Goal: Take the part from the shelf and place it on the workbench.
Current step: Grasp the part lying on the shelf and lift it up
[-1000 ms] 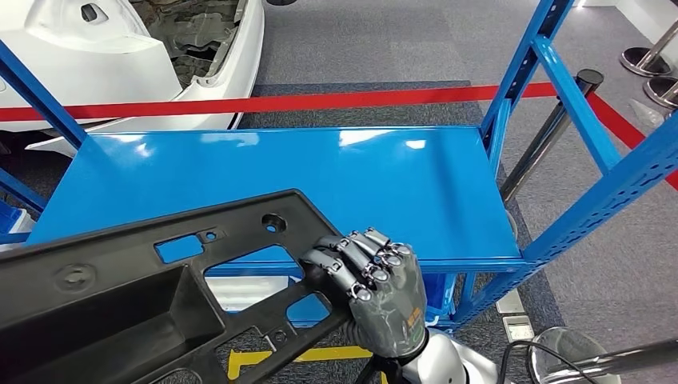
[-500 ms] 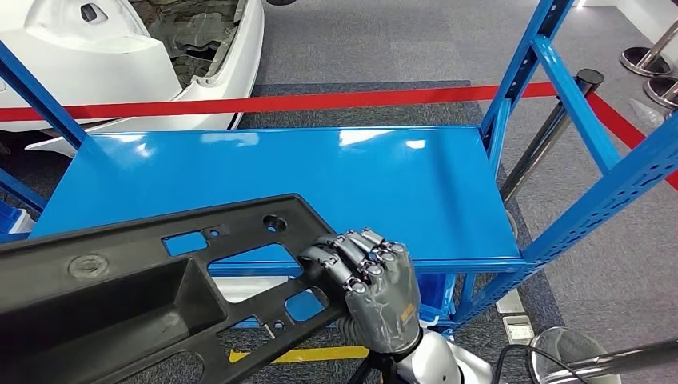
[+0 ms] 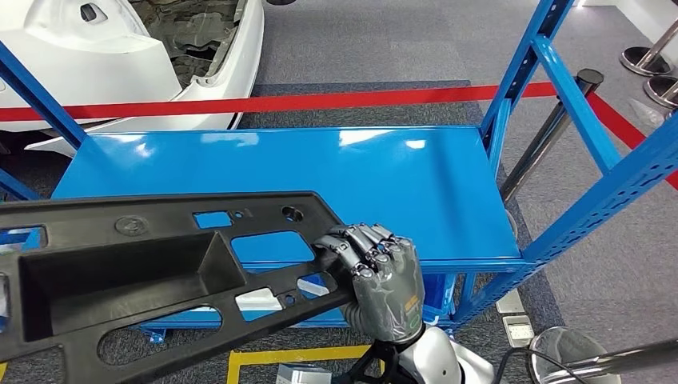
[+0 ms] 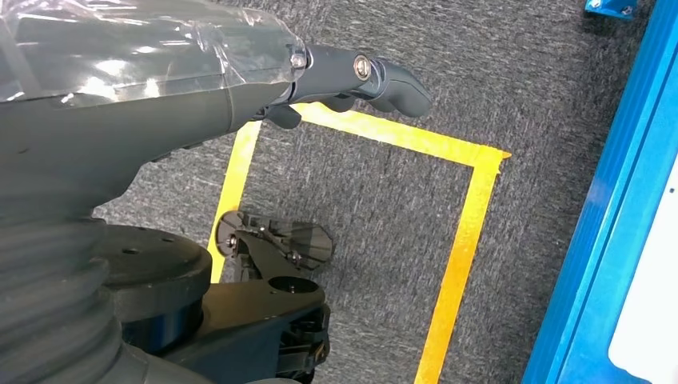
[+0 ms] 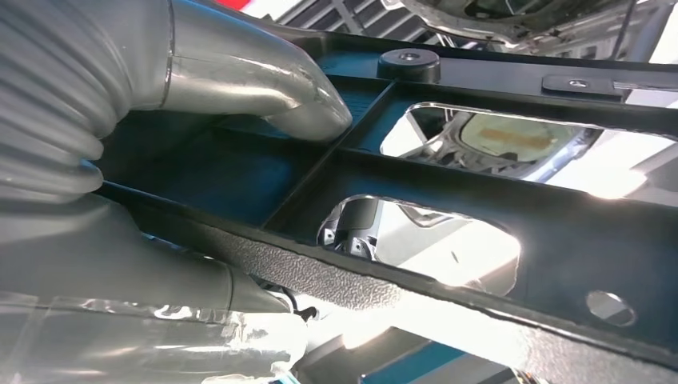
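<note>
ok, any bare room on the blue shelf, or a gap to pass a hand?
The shelf deck lies bare from the red tape side to its front lip, between the blue uprights. The near left is crowded: the black part, gripped by the right hand, overhangs the front edge. Free pass: the near right corner, beside the right upright.

My head view is evenly and brightly lit from overhead: white glare patches lie along the far edge of the blue shelf [image 3: 320, 188], which stays sharp. In my right wrist view, openings in the black part [image 5: 496, 232] blow out to white, and my right hand [image 5: 120, 160] nearest the lens blurs. The left wrist view is softer, with clear carpet grain.
</note>
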Available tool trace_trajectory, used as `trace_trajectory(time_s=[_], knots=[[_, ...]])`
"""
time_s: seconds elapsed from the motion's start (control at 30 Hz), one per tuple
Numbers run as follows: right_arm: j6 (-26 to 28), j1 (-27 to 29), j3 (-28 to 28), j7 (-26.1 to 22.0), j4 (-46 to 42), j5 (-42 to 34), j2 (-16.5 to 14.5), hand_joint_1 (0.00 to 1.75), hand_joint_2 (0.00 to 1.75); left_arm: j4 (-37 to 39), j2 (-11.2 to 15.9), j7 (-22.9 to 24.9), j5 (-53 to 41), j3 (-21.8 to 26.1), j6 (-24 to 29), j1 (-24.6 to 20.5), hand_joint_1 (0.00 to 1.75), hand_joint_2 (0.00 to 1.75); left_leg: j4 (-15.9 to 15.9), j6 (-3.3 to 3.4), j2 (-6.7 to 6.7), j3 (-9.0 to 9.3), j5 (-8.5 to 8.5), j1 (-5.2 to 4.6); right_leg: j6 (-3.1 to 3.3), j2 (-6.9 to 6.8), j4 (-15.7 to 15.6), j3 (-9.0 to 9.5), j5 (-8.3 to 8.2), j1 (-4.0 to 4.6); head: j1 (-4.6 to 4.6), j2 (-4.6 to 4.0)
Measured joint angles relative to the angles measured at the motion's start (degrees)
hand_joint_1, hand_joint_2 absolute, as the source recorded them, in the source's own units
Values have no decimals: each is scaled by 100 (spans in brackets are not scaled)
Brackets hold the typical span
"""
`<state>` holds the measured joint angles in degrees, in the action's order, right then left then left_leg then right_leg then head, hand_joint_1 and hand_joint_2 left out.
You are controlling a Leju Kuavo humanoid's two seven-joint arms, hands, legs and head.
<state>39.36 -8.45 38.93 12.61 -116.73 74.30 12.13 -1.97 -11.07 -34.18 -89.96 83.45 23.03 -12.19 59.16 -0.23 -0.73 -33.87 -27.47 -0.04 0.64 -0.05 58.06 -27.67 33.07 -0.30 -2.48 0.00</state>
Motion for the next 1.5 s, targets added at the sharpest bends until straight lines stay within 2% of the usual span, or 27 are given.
trace_trajectory(time_s=[0.23, 0.33, 0.4, 0.47, 0.5, 0.53, 0.57, 0.63, 0.67, 0.7, 0.73, 0.77, 0.83, 0.9, 0.97, 1.0, 1.03, 1.07, 1.1, 1.13, 1.2, 1.23, 1.27, 1.33, 1.4, 1.43, 1.5], knots=[[-1, 7, -15, -44, 10, -80, 0, 175, 175, -3, -1, 24, -1, 2, 23, -5, 0, 175, 33, 43, -2, -10, -30, -33, -20, 0, -13, 5, 0, -29, 1, 0], [1, 0, -19, -48, 15, -90, 2, 175, 175, -4, -11, 22, -2, 4, 27, -12, 0, 175, -114, 79, 21, 66, 20, 13, -57, 3, 43, 12, 64, -23, -3, 0], [2, -11, -25, -49, 17, -90, 4, 175, 175, -4, -27, 20, -3, 4, 29, -16, 0, 175, -226, 102, 45, 130, 61, 72, -99, 9, 509, -210, 317, -30, -34, 0], [2, -10, -29, -50, 23, -90, 8, 175, 175, -4, -38, 20, -3, 4, 29, -18, 0, 175, -241, 106, 50, 139, 62, 101, -167, 11, 1243, -636, 580, -71, -66, 0], [2, -4, -32, -50, 28, -91, 11, 175, 175, -4, -42, 20, -3, 4, 29, -17, 0, 175, -232, 93, 50, 140, 53, 119, -206, 9, 1470, -794, 590, -103, -73, 0], [2, 0, -34, -50, 34, -91, 13, 175, 175, -4, -44, 20, -3, 5, 29, -17, 0, 175, -214, 69, 47, 141, 38, 144, -248, 7, 1492, -858, 481, -137, -76, 0], [2, 0, -38, -50, 40, -91, 15, 175, 175, -4, -46, 20, -3, 7, 29, -17, 0, 175, -180, 31, 40, 142, 14, 178, -292, 4, 1299, -818, 271, -175, -78, 0], [1, 0, -44, -52, 48, -93, 17, 175, 175, -6, -46, 20, -3, 13, 30, -24, 0, 175, -54, -93, 20, 124, -67, 237, -408, 18, 652, -602, -131, -232, -106, 0], [2, 0, -45, -55, 52, -98, 17, 175, 175, -8, -46, 19, -3, 17, 31, -32, 0, 175, 16, -159, 7, 99, -104, 247, -412, 42, 435, -531, -223, -240, -134, 0], [4, 5, -46, -58, 56, -105, 20, 175, 175, -10, -45, 18, -3, 20, 32, -38, 0, 175, 66, -216, -2, 75, -125, 243, -394, 66, 339, -511, -237, -235, -142, 0], [5, 10, -46, -62, 61, -114, 24, 175, 175, -13, -45, 17, -3, 23, 34, -42, 0, 175, 82, -258, -10, 59, -123, 229, -341, 90, 358, -532, -212, -215, -138, 0], [6, 11, -46, -66, 63, -121, 28, 175, 175, -13, -48, 16, -3, 24, 36, -41, 0, 175, 79, -287, -15, 53, -108, 235, -274, 99, 370, -548, -218, -213, -116, 0], [6, 10, -46, -74, 65, -136, 34, 175, 175, -13, -48, 13, -3, 24, 38, -39, 0, 175, 129, -326, 3, 44, -153, 240, -199, 81, 372, -560, -240, -208, -55, 0], [6, 6, -46, -79, 65, -146, 34, 175, 175, -13, -48, 7, -3, 24, 39, -40, 0, 175, 540, -330, 33, -111, -431, 221, -145, 47, 363, -570, -262, -195, -11, 0], [7, 5, -46, -81, 66, -149, 35, 175, 175, -13, -48, 1, -3, 24, 42, -37, 0, 175, 1264, -307, 44, -414, -797, 179, -117, 16, 364, -588, -272, -155, 16, 0], [7, 6, -46, -85, 67, -150, 35, 175, 175, -13, -48, 0, -3, 24, 42, -33, 0, 175, 1551, -282, 44, -533, -890, 152, -104, 7, 364, -594, -275, -125, 22, 0], [7, 6, -46, -91, 68, -150, 35, 175, 175, -13, -48, 0, -3, 24, 43, -29, 0, 175, 1687, -245, 44, -584, -897, 125, -94, 3, 364, -597, -277, -93, 25, 0], [7, 6, -46, -97, 69, -151, 35, 175, 175, -13, -48, 0, -3, 24, 43, -27, 0, 175, 1672, -203, 44, -567, -835, 97, -86, 2, 364, -597, -279, -65, 27, 0], [7, 6, -46, -105, 69, -153, 35, 175, 175, -13, -48, 0, -3, 24, 44, -25, 0, 175, 1506, -141, 43, -481, -703, 60, -78, 5, 364, -592, -280, -36, 28, 0], [7, 5, -46, -110, 69, -155, 35, 175, 175, -13, -48, 0, -3, 24, 44, -27, 0, 175, 1193, -63, 40, -331, -524, 14, -73, 7, 363, -582, -278, -11, 30, 0], [7, 7, -46, -117, 69, -157, 35, 175, 175, -14, -45, -1, -3, 24, 44, -35, 0, 175, 550, 127, 34, -42, -261, -72, -63, 10, 354, -571, -277, 18, 8, 0], [7, 7, -46, -118, 71, -156, 35, 175, 175, -14, -44, -2, -4, 24, 44, -38, 0, 175, 330, 195, 33, 43, -189, -111, -69, 6, 349, -576, -283, 15, -6, 0], [7, 9, -46, -119, 73, -155, 35, 175, 175, -15, -44, -3, -4, 24, 45, -38, 0, 175, 239, 231, 34, 66, -182, -134, -79, 0, 343, -588, -292, 0, -10, 0], [7, 8, -46, -120, 75, -152, 35, 175, 175, -15, -47, -4, -2, 24, 45, -37, 0, 175, 102, 231, 42, 95, -141, -141, -120, -11, 325, -600, -312, -11, 1, 0], [7, 4, -48, -120, 77, -146, 37, 175, 175, -15, -50, -4, -1, 24, 45, -39, 0, 175, -80, 227, 64, 150, -72, -88, -171, -5, 421, -636, -208, 4, -11, 0], [7, 1, -48, -119, 78, -137, 37, 175, 175, -15, -54, -4, -2, 24, 44, -40, 0, 175, -155, 225, 77, 167, -33, -56, -202, 0, 602, -709, -70, 7, -28, 0], [7, 9, -48, -103, 81, -105, 37, 175, 175, -15, -59, -4, -3, 24, 44, -39, 0, 175, -174, 237, 89, 146, 0, -45, -276, 6, 1188, -948, 274, -24, -67, 0]])
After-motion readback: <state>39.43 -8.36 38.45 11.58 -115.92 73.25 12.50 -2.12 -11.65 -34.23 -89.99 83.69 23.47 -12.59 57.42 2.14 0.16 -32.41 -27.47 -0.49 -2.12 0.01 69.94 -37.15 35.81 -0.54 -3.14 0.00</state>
